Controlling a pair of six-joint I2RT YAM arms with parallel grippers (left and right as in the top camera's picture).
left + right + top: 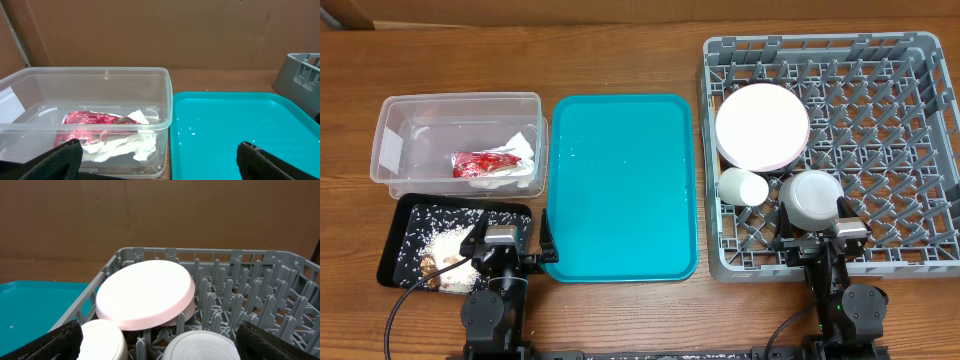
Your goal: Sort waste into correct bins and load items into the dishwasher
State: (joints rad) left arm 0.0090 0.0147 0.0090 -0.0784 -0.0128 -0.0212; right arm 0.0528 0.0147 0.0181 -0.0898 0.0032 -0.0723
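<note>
Dish rack [905,170] beside teal tray [620,190]

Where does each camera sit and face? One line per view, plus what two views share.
Overhead: above, looking straight down on clear tub, teal tray, dish rack; left arm, right arm at bottom edge.
Left wrist: low, facing clear tub and teal tray; open left fingers in bottom corners.
Right wrist: low, facing the plate in the dish rack; open right fingers in bottom corners.
Shared: both wrist views catch the teal tray.
</note>
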